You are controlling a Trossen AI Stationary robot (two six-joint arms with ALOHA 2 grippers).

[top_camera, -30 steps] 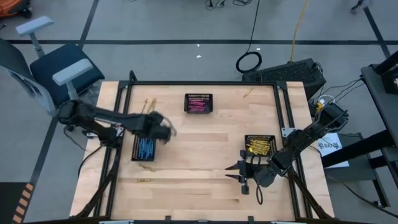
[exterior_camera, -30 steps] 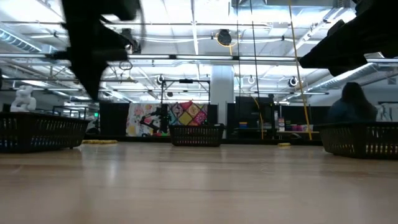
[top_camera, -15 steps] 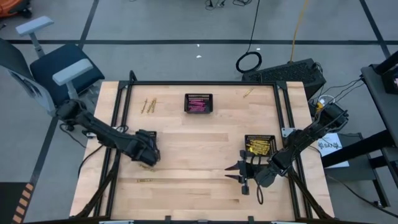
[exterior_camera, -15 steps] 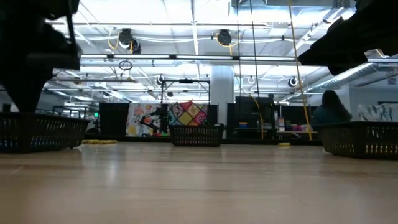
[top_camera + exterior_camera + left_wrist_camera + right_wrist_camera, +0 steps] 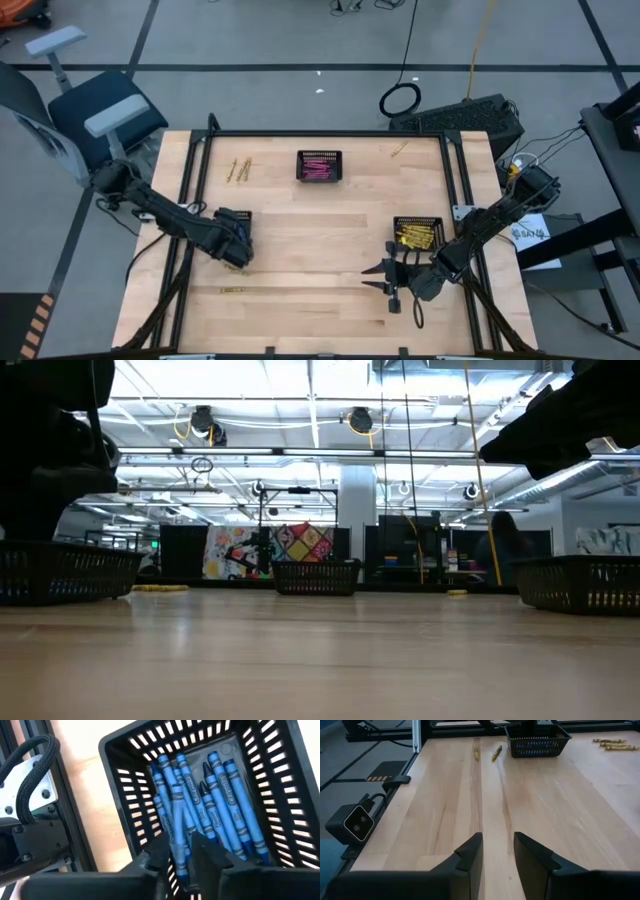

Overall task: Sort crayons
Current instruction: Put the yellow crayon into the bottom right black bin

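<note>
A: Left gripper (image 5: 181,851) sits over the black mesh basket (image 5: 125,795) at the table's left side. Blue crayons (image 5: 215,805) fill it.

B: Finger state?

A: A narrow gap shows between the fingers, and one blue crayon (image 5: 176,827) lies in line with it. Whether the pads pinch it or it lies loose among the others cannot be told from the wrist view.

B: Right gripper (image 5: 496,851)?

A: Well above bare wood toward the front, fingers parted, nothing between them.

B: Other crayons?

A: Pink ones (image 5: 318,168) in the basket at the far middle, yellow ones (image 5: 415,235) in the basket at right. Loose gold crayons (image 5: 240,168) lie at the far left, two more near the front left, one (image 5: 400,150) at the far right.
</note>
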